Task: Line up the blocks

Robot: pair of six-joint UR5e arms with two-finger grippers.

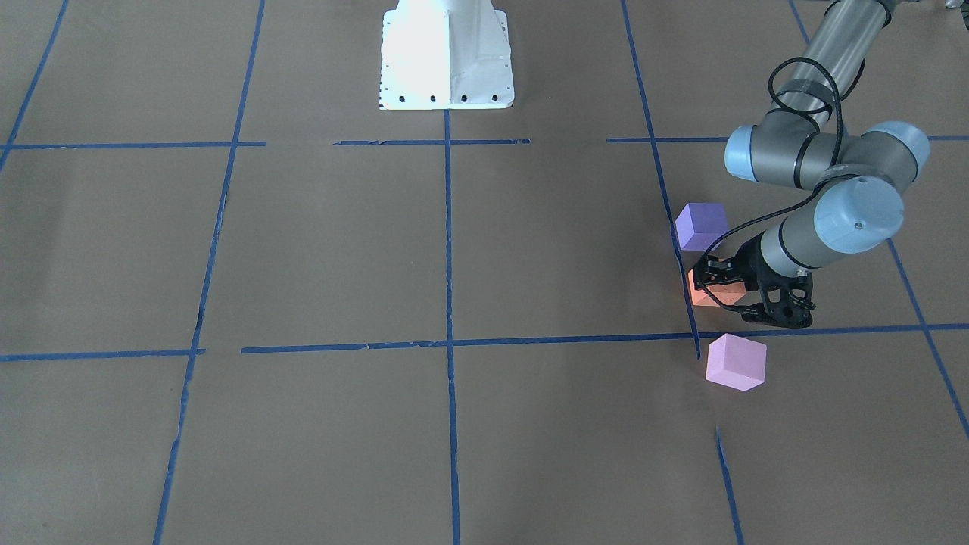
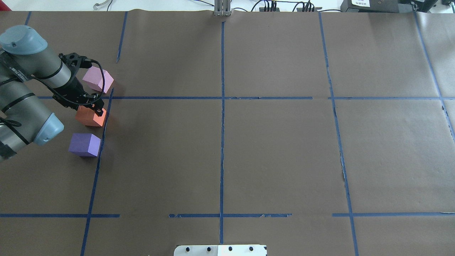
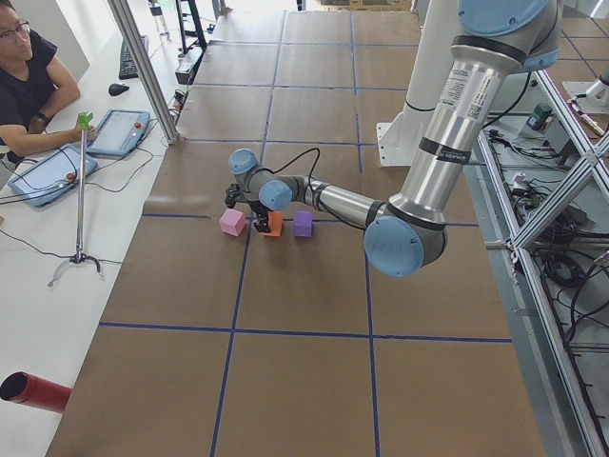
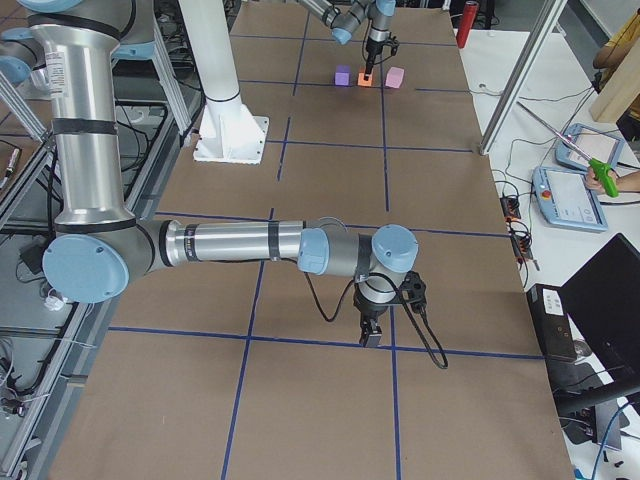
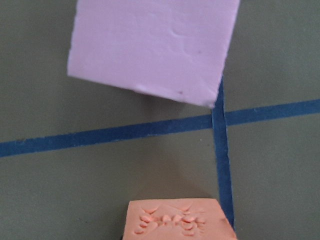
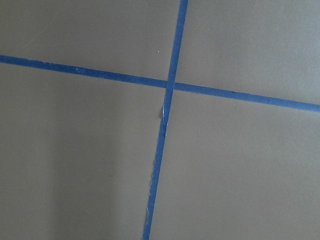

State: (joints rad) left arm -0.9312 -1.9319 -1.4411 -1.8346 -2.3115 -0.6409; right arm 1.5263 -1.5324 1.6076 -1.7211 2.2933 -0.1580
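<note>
Left gripper: down at the table's left side, pointing straight down, jaws set on either side of the orange block; cannot tell whether pressing on it or only standing around it.
Orange block: middle one of the three, under the left gripper, faint embossed marks on its top face in the left wrist view; just left of a blue tape line.
Pink-lilac block: farthest from the robot, apart from the orange block, turned at an angle, one corner reaching the tape where two lines cross.
Violet-blue block: nearest the robot, apart from the orange block, just left of the same tape line.
Row: all three running near to far along the tape line, gaps between them, not touching.
Right gripper: seen only from the right end of the table, low over a tape crossing, well apart from the blocks; cannot tell whether open or closed.
Table: covered in brown paper, marked into squares by blue tape.
</note>
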